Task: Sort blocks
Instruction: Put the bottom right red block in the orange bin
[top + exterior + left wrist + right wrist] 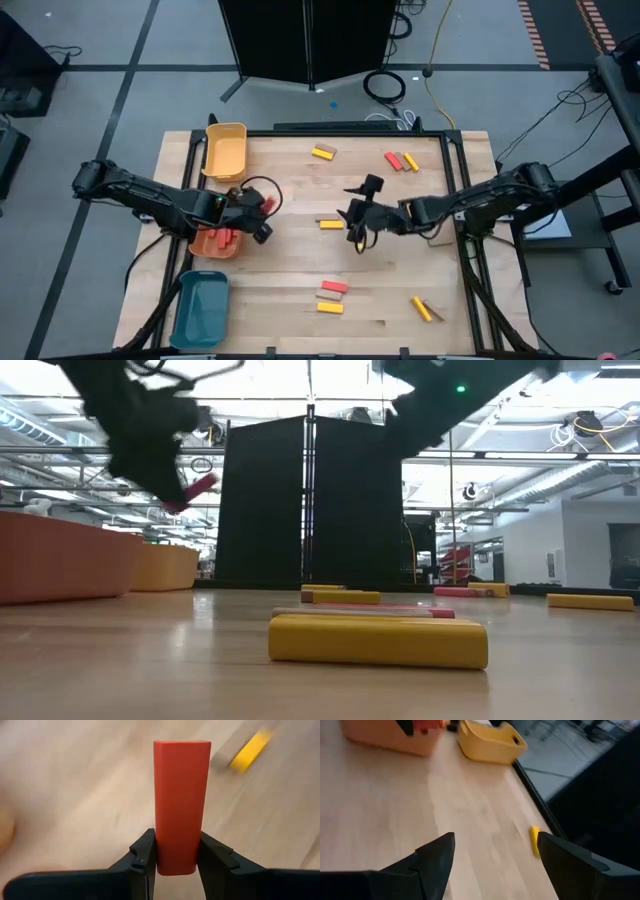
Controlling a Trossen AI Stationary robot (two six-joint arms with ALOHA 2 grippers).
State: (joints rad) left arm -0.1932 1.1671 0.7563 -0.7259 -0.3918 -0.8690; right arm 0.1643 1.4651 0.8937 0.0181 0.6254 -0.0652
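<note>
My left gripper point(262, 208) hovers just right of the orange tray point(212, 243), shut on a red block point(180, 795). The low view shows that block point(200, 487) in the air above the table. My right gripper point(495, 855) is open above the table's middle point(358, 218), beside a yellow block point(331, 224). Other red, yellow and tan blocks lie flat: near the far edge point(323, 152), point(392, 158), point(410, 162), and near the near edge point(333, 287), point(330, 307), point(425, 310). Red blocks point(225, 237) lie in the orange tray. My left gripper pinches the red block between its two fingers point(144, 856), on the two long sides of the end nearest the wrist point(177, 862). The block lies along the fingers and sticks out past their tips. It is lifted clear of the table.
A yellow tray point(225, 150) sits at the far left corner, and a teal tray point(200, 308) at the near left. A black panel stands beyond the far edge. Bare wood lies between the trays and the middle blocks. Cables trail beside the right arm.
</note>
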